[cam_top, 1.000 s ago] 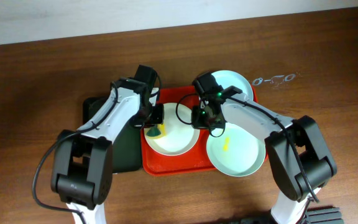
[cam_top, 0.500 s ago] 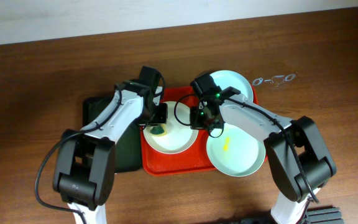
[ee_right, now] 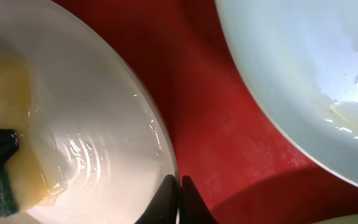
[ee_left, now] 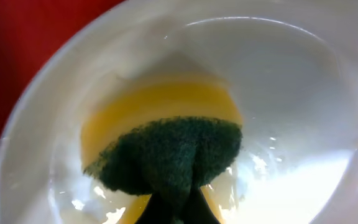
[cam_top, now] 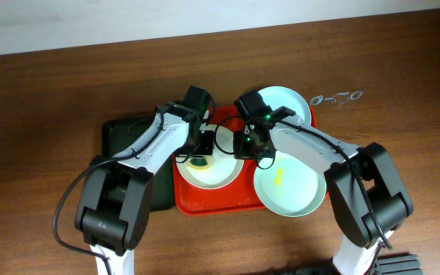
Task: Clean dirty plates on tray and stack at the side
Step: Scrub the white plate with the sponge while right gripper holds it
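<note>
A white plate (cam_top: 218, 169) lies on the left half of the red tray (cam_top: 205, 208). My left gripper (cam_top: 199, 160) is shut on a yellow and dark green sponge (ee_left: 173, 152), which presses on the white plate (ee_left: 278, 81). At that plate's right edge, my right gripper (ee_right: 180, 186) is shut on the rim of the white plate (ee_right: 104, 124). A mint plate (cam_top: 295, 191) with a yellow smear (cam_top: 278, 178) sits front right, overhanging the tray. Another mint plate (cam_top: 292, 103) sits at the back right.
A dark green tray (cam_top: 117, 134) lies left of the red tray, partly under my left arm. A pair of glasses (cam_top: 336, 98) rests on the wooden table to the right of the back plate. Both arms cross over the tray's back half.
My left gripper has carried the sponge rightward from the white plate's left edge toward its middle. The right gripper has stayed at the plate's right rim, its jaws closing a little.
</note>
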Robot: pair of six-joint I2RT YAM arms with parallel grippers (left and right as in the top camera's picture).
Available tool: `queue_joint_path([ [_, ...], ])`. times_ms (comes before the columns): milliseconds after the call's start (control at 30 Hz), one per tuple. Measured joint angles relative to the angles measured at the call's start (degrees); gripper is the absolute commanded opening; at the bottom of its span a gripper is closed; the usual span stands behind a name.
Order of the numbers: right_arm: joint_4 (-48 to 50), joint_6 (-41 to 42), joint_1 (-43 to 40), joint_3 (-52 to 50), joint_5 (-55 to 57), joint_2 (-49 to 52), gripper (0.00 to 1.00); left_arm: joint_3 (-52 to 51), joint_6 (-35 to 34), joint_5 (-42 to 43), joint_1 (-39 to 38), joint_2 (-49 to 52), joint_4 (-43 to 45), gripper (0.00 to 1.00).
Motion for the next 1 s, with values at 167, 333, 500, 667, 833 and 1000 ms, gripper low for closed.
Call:
queue_joint_path([
  [167,-0.04,0.0,0.0,0.0,0.0,0.0,0.04,0.63,0.46,6.51,0.24,0.57,-0.31,0.0],
  [333,-0.04,0.0,0.0,0.0,0.0,-0.02,0.04,3.32,1.27,9.51,0.07,1.03,-3.54,0.0],
  [500,-0.07,-0.09,0.0,0.0,0.0,-0.04,0.04,7.21,1.66,5.01,-0.35,0.09,-6.25,0.0],
  [667,-0.07,-0.22,0.0,0.0,0.0,-0.04,0.04,7.37,1.22,-6.95,-0.35,-0.87,-9.2,0.0],
  [833,-0.07,-0.22,0.0,0.0,0.0,-0.04,0.04,7.37,1.05,-10.82,-0.35,-0.87,-9.18,0.0],
  [1000,-0.07,-0.2,0.0,0.0,0.0,-0.04,0.04,7.37,1.03,-11.8,-0.35,-0.87,-7.91,0.0],
])
